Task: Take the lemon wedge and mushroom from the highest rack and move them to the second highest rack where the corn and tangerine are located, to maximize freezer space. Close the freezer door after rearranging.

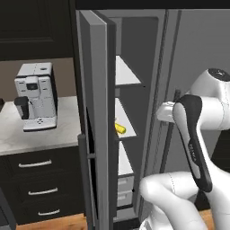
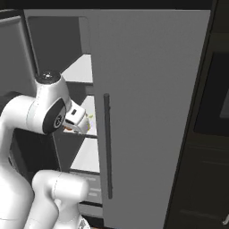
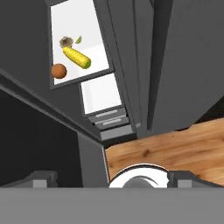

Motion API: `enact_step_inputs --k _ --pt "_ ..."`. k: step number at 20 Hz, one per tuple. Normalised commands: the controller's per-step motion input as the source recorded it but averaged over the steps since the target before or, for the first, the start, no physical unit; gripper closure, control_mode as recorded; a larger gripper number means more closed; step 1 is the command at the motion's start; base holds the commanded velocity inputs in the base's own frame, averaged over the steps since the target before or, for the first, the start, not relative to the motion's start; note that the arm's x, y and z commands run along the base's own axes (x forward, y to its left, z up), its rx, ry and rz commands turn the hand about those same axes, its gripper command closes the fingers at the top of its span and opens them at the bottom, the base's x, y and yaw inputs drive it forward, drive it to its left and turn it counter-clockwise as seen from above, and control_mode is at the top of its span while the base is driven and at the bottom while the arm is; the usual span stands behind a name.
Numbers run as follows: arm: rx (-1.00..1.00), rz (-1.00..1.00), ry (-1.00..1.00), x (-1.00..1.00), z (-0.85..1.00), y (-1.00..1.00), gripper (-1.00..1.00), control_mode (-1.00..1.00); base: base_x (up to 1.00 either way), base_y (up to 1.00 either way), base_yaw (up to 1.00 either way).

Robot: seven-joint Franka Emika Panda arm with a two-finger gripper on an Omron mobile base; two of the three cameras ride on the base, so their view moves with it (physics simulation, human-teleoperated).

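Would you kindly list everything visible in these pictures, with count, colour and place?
corn: one, yellow with green end, on a white freezer rack
tangerine: one, orange, same rack, beside the corn
mushroom: one, brown, same rack, by the corn's other end
lemon wedge: one, yellow-green, next to the mushroom
freezer door: one, grey, standing open
coffee machine: one, white and black, on the counter
drawers: three, dark, under the counter
gripper: one, jaws open, empty

Glossy white rounded arm [image 1: 197,117] — dark joint bands, black cap.
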Motion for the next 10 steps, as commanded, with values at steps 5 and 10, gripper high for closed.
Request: enact_step_inputs --k 5,10 --pt "0.0 0.0 0.0 0.0 0.0 0.0 -1.0 1.0 -0.73 0.02 0.0" --pt "-0.08 0.0 -0.05 -0.13 0.22 0.47 -1.0 -1.0 -0.05 0.04 0.0"
